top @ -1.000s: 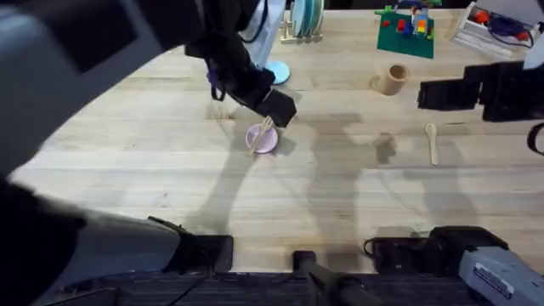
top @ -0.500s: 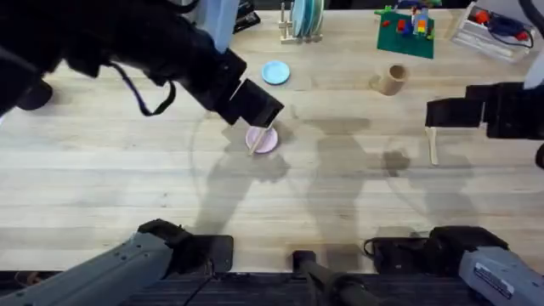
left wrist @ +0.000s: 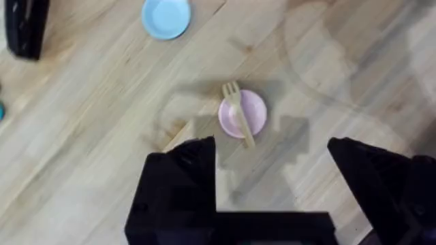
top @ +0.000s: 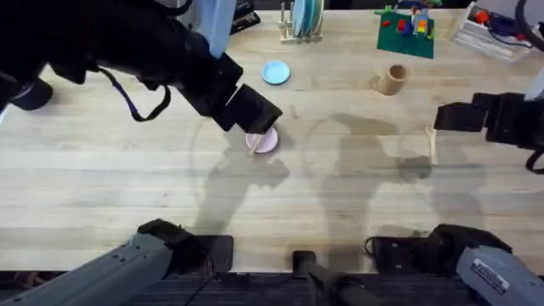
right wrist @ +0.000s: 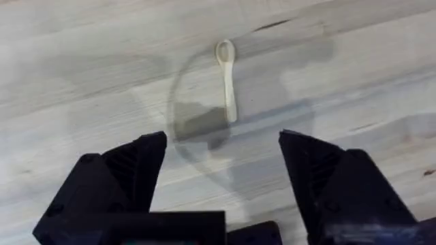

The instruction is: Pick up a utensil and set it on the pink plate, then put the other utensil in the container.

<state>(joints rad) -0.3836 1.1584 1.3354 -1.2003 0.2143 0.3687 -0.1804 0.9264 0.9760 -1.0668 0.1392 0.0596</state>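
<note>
The fork (left wrist: 238, 112) lies across the pink plate (left wrist: 242, 113) below the empty, spread left gripper (left wrist: 272, 177).

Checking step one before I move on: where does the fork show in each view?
Overhead: fork lies across the pink plate, left of centre, under the left gripper.
Left wrist: fork on the plate, mid-frame.
Right wrist: not in it; spoon on bare table.
Shared landmark: the pink plate.
</note>
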